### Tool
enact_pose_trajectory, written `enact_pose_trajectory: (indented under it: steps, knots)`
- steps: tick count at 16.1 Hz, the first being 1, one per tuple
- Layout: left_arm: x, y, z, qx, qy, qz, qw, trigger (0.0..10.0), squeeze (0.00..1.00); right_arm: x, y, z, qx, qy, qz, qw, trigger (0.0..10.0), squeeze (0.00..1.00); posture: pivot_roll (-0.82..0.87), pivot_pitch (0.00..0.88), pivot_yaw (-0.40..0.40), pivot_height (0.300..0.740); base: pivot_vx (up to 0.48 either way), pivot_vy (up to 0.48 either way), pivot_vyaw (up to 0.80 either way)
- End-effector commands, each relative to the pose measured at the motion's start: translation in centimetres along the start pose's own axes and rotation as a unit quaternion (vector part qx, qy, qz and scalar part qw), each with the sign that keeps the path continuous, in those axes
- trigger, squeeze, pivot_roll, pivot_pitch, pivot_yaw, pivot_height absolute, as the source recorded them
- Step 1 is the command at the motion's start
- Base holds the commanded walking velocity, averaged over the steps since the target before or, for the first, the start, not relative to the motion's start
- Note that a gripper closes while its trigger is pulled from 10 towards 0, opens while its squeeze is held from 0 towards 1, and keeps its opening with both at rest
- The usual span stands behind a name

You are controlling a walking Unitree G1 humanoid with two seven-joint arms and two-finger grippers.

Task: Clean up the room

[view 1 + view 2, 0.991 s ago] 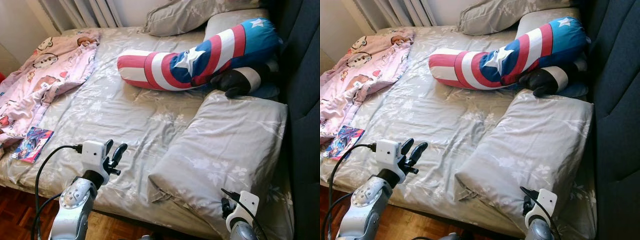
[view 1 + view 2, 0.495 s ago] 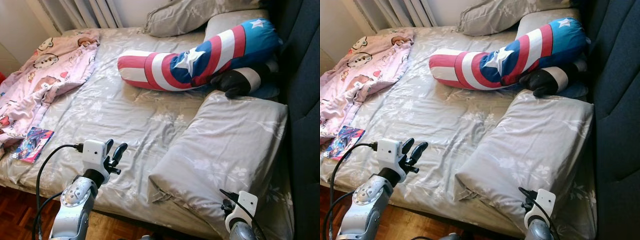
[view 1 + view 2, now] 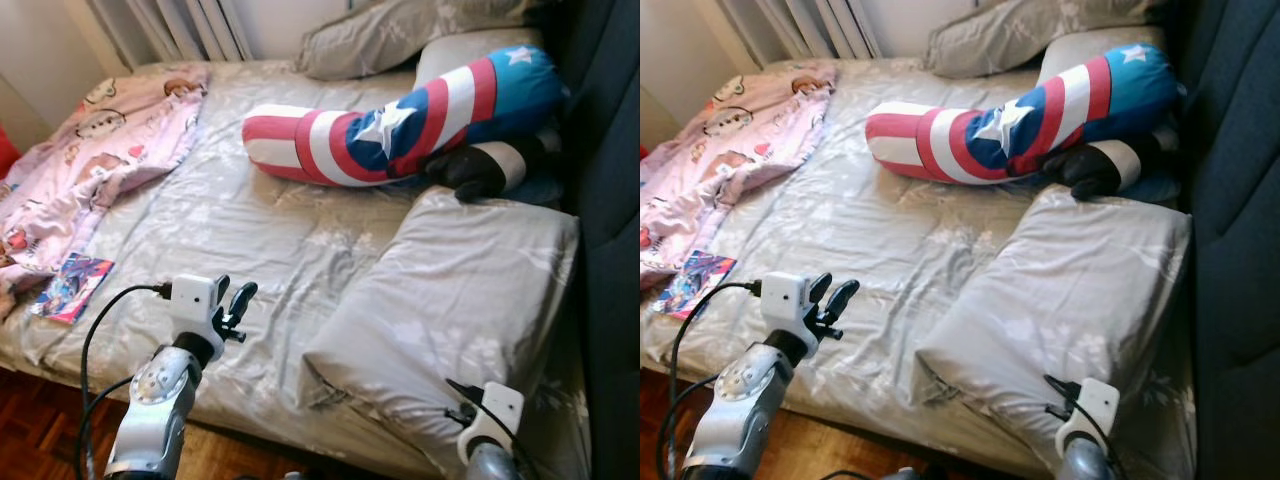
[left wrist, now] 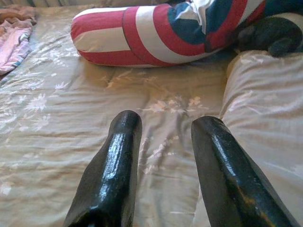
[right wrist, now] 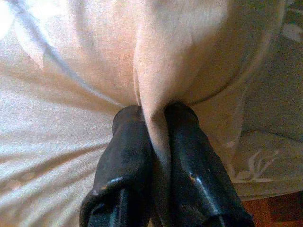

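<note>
A large grey floral pillow (image 3: 470, 290) lies at the bed's front right. My right gripper (image 5: 154, 111) is shut on a fold of its fabric at the near edge; the right wrist (image 3: 490, 415) shows just below that edge. My left gripper (image 3: 232, 300) hovers open over the grey sheet (image 3: 250, 220) near the bed's front, fingers (image 4: 124, 142) pointing toward the pillow's left side with nothing between them. A red, white and blue star bolster (image 3: 400, 125) lies across the back of the bed.
A pink cartoon blanket (image 3: 100, 150) is bunched on the bed's left side, with a colourful comic book (image 3: 72, 287) by the left edge. A black and grey plush (image 3: 490, 168) lies behind the pillow. A dark headboard (image 3: 610, 150) runs along the right. Wooden floor (image 3: 40, 420) is below.
The head camera has shifted slightly, so the whole scene sits a little differently. Both arms keep their places; the right gripper still pinches the pillow's edge.
</note>
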State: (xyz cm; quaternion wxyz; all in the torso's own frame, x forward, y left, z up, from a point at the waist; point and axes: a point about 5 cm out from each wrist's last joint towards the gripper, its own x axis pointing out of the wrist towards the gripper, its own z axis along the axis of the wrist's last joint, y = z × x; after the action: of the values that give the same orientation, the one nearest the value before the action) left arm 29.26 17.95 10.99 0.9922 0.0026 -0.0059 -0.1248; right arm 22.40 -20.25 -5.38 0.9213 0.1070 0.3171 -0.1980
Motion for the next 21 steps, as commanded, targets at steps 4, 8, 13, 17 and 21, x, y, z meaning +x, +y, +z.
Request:
enact_pose_trajectory:
  steps: [4,8,13,17,21]
  knots:
    - [0.5,0.3,-0.7,-0.010,0.003,0.015,1.000,10.0,0.00,0.0,-6.4,2.1,0.018,-0.060,-0.120,0.991,0.0,0.00,0.04,0.073,0.133,0.740,0.000,0.000,0.00]
    - [1.4,0.1,-0.9,-0.017,-0.005,0.018,1.000,10.0,0.00,-1.2,-12.8,4.1,0.022,-0.102,-0.235,0.966,0.0,0.00,0.00,0.055,0.120,0.740,0.000,0.000,0.00]
    - [1.9,-0.3,-1.2,-0.024,-0.010,0.016,1.000,10.0,0.00,-1.9,-15.1,6.1,0.015,-0.139,-0.273,0.952,0.0,0.00,-0.02,0.047,0.109,0.740,0.000,0.000,0.00]
    - [2.0,-0.4,-1.3,-0.023,-0.011,0.015,1.000,10.0,0.00,-0.8,-11.5,5.3,0.019,-0.124,-0.210,0.970,10.0,0.93,0.00,0.047,0.107,0.740,0.000,0.000,0.00]
    - [2.0,-0.3,-1.5,-0.022,-0.009,0.015,1.000,10.0,0.00,-0.6,-9.1,7.0,-0.010,-0.186,-0.153,0.970,10.0,1.00,-0.01,0.048,0.104,0.740,0.000,0.000,0.00]
